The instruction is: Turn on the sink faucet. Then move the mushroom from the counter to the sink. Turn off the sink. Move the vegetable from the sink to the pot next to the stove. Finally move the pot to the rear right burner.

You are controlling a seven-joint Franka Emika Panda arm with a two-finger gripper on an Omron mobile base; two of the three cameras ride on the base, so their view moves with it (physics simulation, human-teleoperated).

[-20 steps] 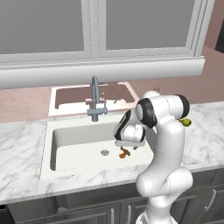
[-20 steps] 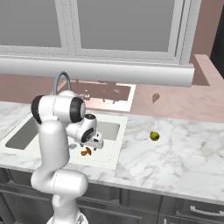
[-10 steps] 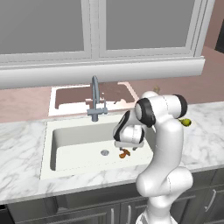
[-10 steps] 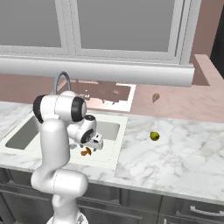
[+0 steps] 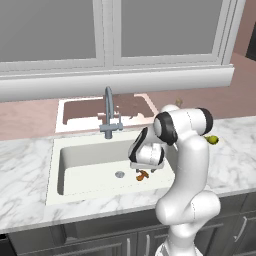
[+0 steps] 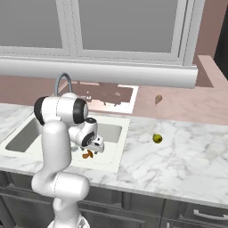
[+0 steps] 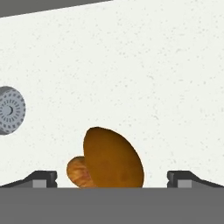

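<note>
Left base view, marble counter (image 5: 30, 165), white sink (image 5: 90, 162), window (image 5: 110, 30) behind

No readable text, label, brand, number or sign appears on anything in these views.

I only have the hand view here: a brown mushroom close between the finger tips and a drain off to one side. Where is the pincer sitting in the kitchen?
Observer: The pincer is low inside the sink basin, just above the mushroom on the basin floor.
Operator: Is it clamped on the mushroom?
Observer: No. The jaws stand wide open, with the mushroom lying between them on the basin floor.
Operator: Where is the faucet from there?
Observer: The faucet rises at the back rim of the sink, behind the pincer.
Operator: Anything else on the counter?
Observer: A small yellow-green vegetable lies on the marble counter to the right of the sink.
</note>
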